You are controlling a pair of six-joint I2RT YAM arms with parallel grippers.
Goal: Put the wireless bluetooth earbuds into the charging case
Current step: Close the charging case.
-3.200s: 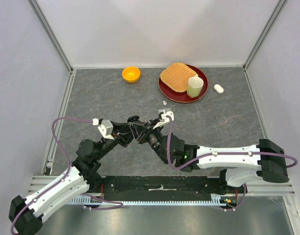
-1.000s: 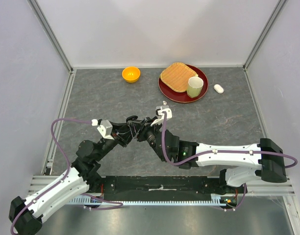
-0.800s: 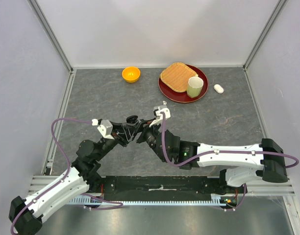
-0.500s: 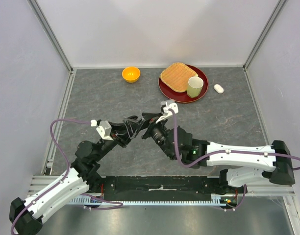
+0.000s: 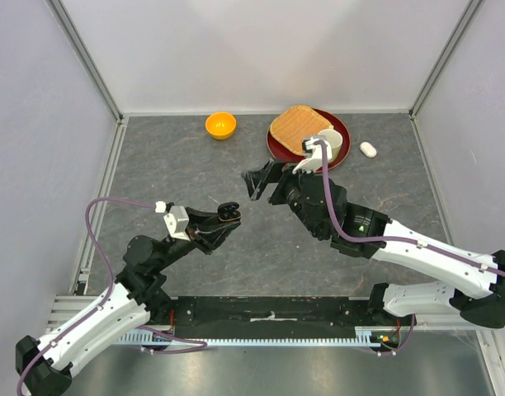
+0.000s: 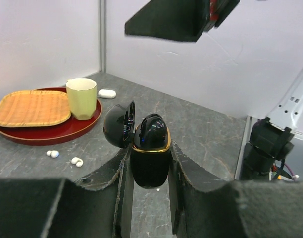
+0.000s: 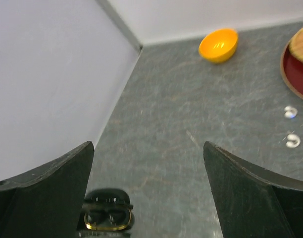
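Observation:
My left gripper (image 6: 149,148) is shut on the black charging case (image 6: 150,166), held upright above the table with its lid (image 6: 119,124) swung open. A glossy black bud (image 6: 151,130) sits above the case's gold rim. From above, the case (image 7: 108,216) shows two dark wells. Two white earbuds (image 6: 52,153) (image 6: 76,161) lie on the table near the red plate; the right wrist view shows them as well (image 7: 290,112) (image 7: 292,140). My right gripper (image 5: 265,177) (image 7: 147,146) hangs open and empty, above and behind the case.
A red plate (image 5: 275,153) carries a woven mat (image 5: 298,128) and a pale green cup (image 6: 82,98). A white oval case (image 5: 367,149) lies right of the plate. An orange bowl (image 5: 220,125) stands at the back. Walls close in the back and both sides.
My right gripper has opened wide and pulled up and back to the right, away from the black case. The left gripper still holds the case at about the same place.

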